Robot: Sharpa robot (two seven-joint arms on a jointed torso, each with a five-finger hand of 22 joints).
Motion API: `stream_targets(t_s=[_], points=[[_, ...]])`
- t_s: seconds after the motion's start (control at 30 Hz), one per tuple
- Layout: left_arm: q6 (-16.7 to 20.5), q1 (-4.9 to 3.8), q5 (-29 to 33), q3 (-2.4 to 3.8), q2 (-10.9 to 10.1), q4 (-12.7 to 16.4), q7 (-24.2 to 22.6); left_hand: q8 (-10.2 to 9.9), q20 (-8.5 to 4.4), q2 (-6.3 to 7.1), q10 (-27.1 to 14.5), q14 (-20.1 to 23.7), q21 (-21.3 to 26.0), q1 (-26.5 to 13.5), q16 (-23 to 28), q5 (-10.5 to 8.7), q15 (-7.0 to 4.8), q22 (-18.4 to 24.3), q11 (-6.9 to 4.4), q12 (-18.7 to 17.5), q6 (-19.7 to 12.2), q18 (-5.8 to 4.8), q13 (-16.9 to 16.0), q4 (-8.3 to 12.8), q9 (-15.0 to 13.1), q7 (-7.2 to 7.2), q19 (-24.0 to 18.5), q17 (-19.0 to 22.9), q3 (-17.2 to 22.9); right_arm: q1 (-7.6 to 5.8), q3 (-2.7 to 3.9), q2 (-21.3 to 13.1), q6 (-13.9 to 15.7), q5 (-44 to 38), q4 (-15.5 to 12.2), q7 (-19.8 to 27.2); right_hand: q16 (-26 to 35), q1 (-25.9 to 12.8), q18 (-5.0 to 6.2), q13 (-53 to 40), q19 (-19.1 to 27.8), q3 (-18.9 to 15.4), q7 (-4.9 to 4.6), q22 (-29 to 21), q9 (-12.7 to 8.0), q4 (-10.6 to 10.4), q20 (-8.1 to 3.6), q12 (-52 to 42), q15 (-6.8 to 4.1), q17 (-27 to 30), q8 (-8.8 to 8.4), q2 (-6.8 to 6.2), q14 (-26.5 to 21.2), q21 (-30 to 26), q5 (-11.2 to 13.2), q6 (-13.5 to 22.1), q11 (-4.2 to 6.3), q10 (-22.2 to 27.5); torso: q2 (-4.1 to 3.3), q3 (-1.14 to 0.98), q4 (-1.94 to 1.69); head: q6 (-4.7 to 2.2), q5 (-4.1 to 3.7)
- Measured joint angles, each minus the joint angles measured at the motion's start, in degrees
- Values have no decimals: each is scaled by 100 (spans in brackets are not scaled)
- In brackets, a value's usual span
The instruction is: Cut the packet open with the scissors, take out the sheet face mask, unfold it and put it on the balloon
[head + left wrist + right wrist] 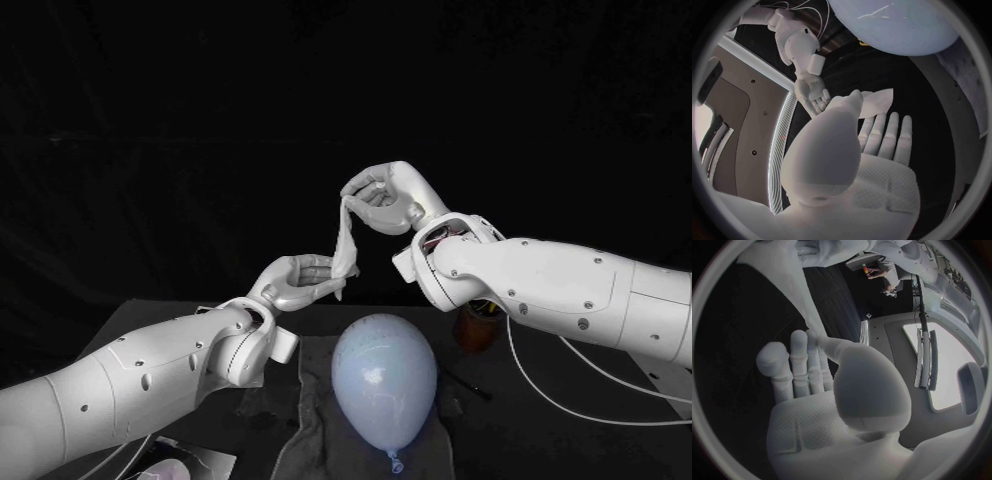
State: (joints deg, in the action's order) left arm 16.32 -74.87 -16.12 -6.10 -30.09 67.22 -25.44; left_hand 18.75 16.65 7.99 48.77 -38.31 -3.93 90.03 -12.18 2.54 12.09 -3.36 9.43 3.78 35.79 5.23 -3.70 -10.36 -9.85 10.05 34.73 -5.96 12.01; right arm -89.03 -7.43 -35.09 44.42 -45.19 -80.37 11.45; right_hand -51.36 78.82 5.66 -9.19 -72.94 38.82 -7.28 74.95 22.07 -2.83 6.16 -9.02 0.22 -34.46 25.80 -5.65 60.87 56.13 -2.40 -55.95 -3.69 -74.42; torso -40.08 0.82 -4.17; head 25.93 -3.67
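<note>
The white sheet face mask [346, 236] hangs as a narrow, still-folded strip stretched between my two hands, high above the table. My right hand [387, 198] pinches its upper end. My left hand [300, 282] pinches its lower end, lower and nearer to me. The pale blue balloon [384, 378] lies on the table below them, knot toward me. In the left wrist view my left hand [856, 137] grips a mask corner [878, 102], with the right hand [814, 94] beyond and the balloon [898, 25] nearby. In the right wrist view the mask [786, 285] rises from my right hand [814, 375].
A grey cloth [306, 425] lies under the balloon on the black table. A dark orange-topped object [480, 326] stands behind the right arm, with a white cable [577, 395] trailing beside it. A pale flat item [170, 466] lies at the table's near left corner.
</note>
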Motion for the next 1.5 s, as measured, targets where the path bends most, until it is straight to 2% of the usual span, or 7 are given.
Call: stream_targets(t_s=[0.23,0.6,0.83,0.93,1.13,1.3,1.5], points=[[23,-3,76,103,-131,307,-321,87,-16,-85,187,-107,0,205,43,0,-203,-2,23,0,348,-1,-5,61,-46,56,46,-2,61,94,-3,28,-6,37,-66,-8,0,0,0,-6,0,0,0,-1,-4,0,0,1,1,-1,12,0,1,0,-22,1,0,0,1,-2,-8,40,4],[-98,-2,183,124,-112,422,-442,65,3,-99,390,-625,-67,371,-40,0,-154,-42,83,21,466,110,-5,150,-36,81,491,-77,217,122,-4,13,-5,66,-90,-10,0,0,0,-7,0,0,8,-5,1,1,0,10,2,-4,12,0,2,0,-26,11,0,0,4,2,-5,50,15],[-146,-3,187,126,-122,409,-422,-149,6,-64,252,-570,22,335,117,0,-39,11,424,-12,419,110,10,111,48,59,133,-50,288,125,-3,16,-4,74,-102,-11,0,0,-1,-5,0,0,-12,-2,2,1,0,12,4,-3,7,0,4,0,-24,-9,0,0,8,-1,-5,46,20],[-138,-4,180,126,-130,387,-395,-339,11,5,105,-67,95,266,343,0,42,43,481,-12,114,-25,10,110,132,43,-251,49,287,125,-2,4,-2,75,-126,-11,0,0,-1,-5,0,0,-12,-2,2,1,0,22,11,-2,6,0,11,0,-24,-9,0,0,9,-2,-5,46,20],[-46,-4,140,126,-168,341,-289,-718,24,100,-694,933,133,171,750,0,123,79,450,-44,-512,-133,38,-44,293,-75,-929,222,-23,126,-2,-54,9,75,-171,-7,0,0,0,-9,0,-1,-12,0,-1,2,0,-1,12,-8,0,0,11,0,-22,-9,0,0,9,-1,-5,46,10],[98,-4,84,122,-229,325,-192,-952,29,308,-1628,1658,155,523,973,0,40,105,331,-78,-905,-133,79,-585,380,-133,-1443,321,-699,127,-3,-83,26,75,-170,-6,0,0,0,-12,0,-1,-12,0,-1,2,0,-1,13,-8,-2,0,12,0,-11,-9,0,0,7,1,-5,50,8],[268,-4,21,119,-329,322,-116,-1058,35,446,-2484,2042,155,659,975,31,-32,117,143,-134,-1135,-134,133,-673,423,-226,-1714,356,-1021,127,-3,-78,41,75,-155,-6,0,0,-1,-12,0,-7,-12,-2,1,8,0,0,14,-8,11,0,13,0,-2,-8,0,0,6,1,-7,57,8]])
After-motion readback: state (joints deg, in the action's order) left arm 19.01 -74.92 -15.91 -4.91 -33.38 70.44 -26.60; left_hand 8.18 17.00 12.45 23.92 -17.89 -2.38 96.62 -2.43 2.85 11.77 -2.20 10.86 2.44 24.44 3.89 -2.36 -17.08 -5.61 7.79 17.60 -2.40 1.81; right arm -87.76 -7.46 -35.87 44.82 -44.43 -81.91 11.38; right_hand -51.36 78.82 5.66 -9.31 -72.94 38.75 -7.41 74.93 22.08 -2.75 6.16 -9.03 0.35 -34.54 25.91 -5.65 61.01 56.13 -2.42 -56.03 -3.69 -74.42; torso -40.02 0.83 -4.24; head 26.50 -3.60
